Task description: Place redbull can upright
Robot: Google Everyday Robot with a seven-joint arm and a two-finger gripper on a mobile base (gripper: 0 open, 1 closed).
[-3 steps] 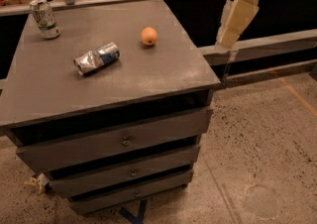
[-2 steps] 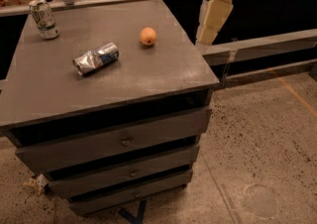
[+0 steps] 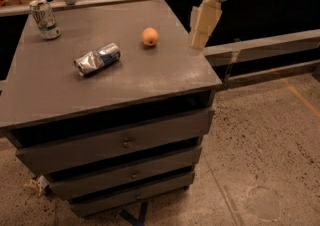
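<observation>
The redbull can (image 3: 97,59) lies on its side on the grey cabinet top (image 3: 60,95), left of the middle. Its dented silver half points left and its blue half points right. My gripper (image 3: 201,34) hangs from the white arm above the cabinet's right edge. It is well to the right of the can, with an orange between them. It holds nothing that shows.
A small orange (image 3: 150,36) sits right of the can. A white-and-green can (image 3: 45,18) stands upright at the back left corner. The cabinet has several drawers (image 3: 125,142) below. A dark ledge with a grey rail (image 3: 265,45) runs behind on the right.
My arm and gripper have moved left, from beside the cabinet to over its right edge. The cans and the orange have not moved.
</observation>
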